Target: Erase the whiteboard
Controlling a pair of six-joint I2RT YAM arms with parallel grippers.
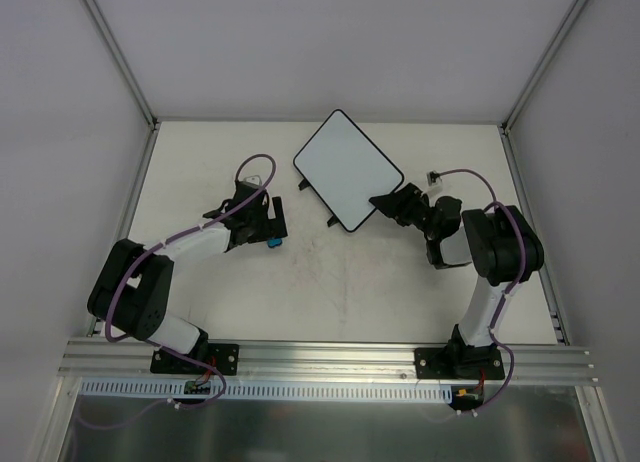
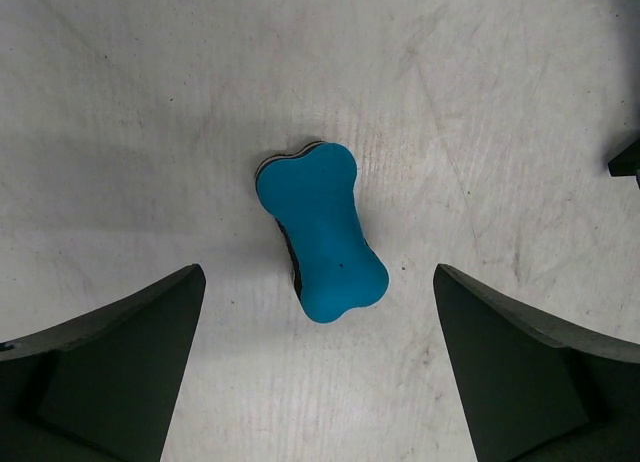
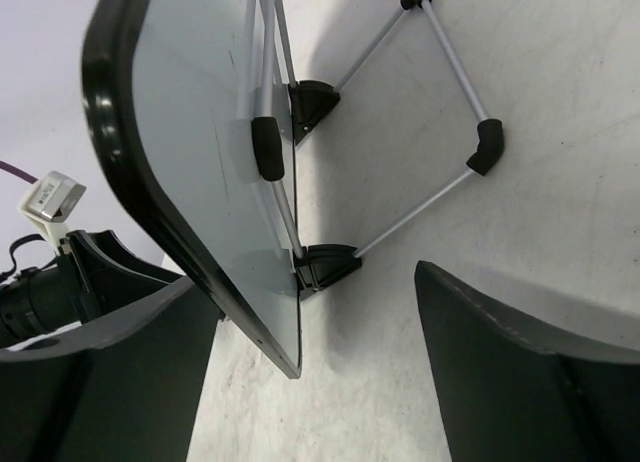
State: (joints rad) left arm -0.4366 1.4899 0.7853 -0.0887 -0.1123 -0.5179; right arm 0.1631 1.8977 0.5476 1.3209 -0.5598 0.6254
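At upper centre of the top view, your whiteboard (image 1: pixel 348 169) sits on the tabletop (image 1: pixel 330 282). Your right jaws stand apart at its lower-right edge. Your left jaws gape wide over the blue eraser (image 2: pixel 322 232).

No legible text (tag (image 3: pixel 50 197) blurred).

The whiteboard (image 1: pixel 348 169) lies on the far middle of the table (image 1: pixel 350 292), turned cornerwise, its edge with the two tabs (image 1: pixel 303 185) facing the near left. The right gripper (image 1: pixel 392 200) sits at the board's near-right edge; the rim reaches in between its parted fingers, close to the left one and well apart from the other. Left of the board and nearer, the eraser (image 1: pixel 273 243) lies on the table under the left gripper (image 1: pixel 268 229), between its spread fingers, touching neither.
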